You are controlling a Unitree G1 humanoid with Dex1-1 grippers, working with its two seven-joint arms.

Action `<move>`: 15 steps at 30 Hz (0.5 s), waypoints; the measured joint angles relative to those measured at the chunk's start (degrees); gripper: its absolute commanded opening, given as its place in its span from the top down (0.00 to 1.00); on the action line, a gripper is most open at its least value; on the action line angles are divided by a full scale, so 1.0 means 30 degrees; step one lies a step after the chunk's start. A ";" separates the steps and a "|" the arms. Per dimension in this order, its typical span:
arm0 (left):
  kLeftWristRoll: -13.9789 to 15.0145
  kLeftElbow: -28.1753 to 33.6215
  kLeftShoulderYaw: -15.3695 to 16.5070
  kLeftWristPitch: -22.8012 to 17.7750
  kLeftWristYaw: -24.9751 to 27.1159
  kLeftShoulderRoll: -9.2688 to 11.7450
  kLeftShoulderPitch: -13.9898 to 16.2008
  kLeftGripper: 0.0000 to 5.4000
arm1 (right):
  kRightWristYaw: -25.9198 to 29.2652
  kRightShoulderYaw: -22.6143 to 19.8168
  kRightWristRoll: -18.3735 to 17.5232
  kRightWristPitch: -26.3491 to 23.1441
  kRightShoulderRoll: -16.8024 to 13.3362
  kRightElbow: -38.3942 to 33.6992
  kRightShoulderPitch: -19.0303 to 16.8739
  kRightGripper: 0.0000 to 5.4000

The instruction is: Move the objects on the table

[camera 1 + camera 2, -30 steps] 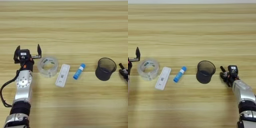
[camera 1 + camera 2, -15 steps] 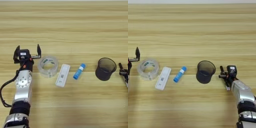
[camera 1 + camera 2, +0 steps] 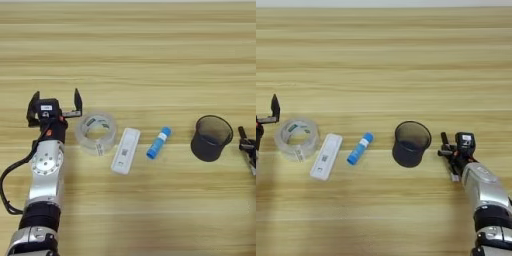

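Office-type or laboratory test setting. A light wooden desk (image 3: 150, 50) with lengthwise grain fills the view. Stationery lies in a row: clear tape roll (image 3: 96, 133) at 9 o'clock, blue glue-type tube (image 3: 158, 142) at centre, dark mesh pen cup (image 3: 211, 138) at 3 o'clock.

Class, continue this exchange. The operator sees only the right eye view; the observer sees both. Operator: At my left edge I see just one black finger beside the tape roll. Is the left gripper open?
Observer: Yes. In the left eye view the left gripper has its jaws spread wide and empty, just left of the tape roll.
Operator: Where does its arm run?
Observer: The silver forearm runs down towards the bottom-left corner, apart from the white device.
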State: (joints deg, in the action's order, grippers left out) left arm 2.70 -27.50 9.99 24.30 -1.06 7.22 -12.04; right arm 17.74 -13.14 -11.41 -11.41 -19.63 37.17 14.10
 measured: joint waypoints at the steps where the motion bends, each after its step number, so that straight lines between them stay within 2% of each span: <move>1: 0.0000 0.0014 0.0001 -0.0002 -0.0001 0.0000 0.0003 0.00 | -0.0067 -0.0029 0.0001 0.0108 0.0039 -0.0284 -0.0209 0.86; 6: -0.0001 0.0129 -0.0002 -0.0027 -0.0005 0.0002 0.0017 0.00 | -0.0655 -0.0208 0.0012 0.0793 0.0335 -0.2012 -0.1102 0.86; 15: -0.0011 0.0134 -0.0007 -0.0103 -0.0016 0.0003 0.0017 0.00 | -0.1786 -0.0289 0.0439 0.2330 0.0414 -0.4437 -0.1442 0.86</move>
State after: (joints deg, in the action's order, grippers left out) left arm 2.67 -27.10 9.96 23.99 -1.11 7.23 -11.98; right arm 12.38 -14.01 -10.10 -4.42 -18.39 23.86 9.77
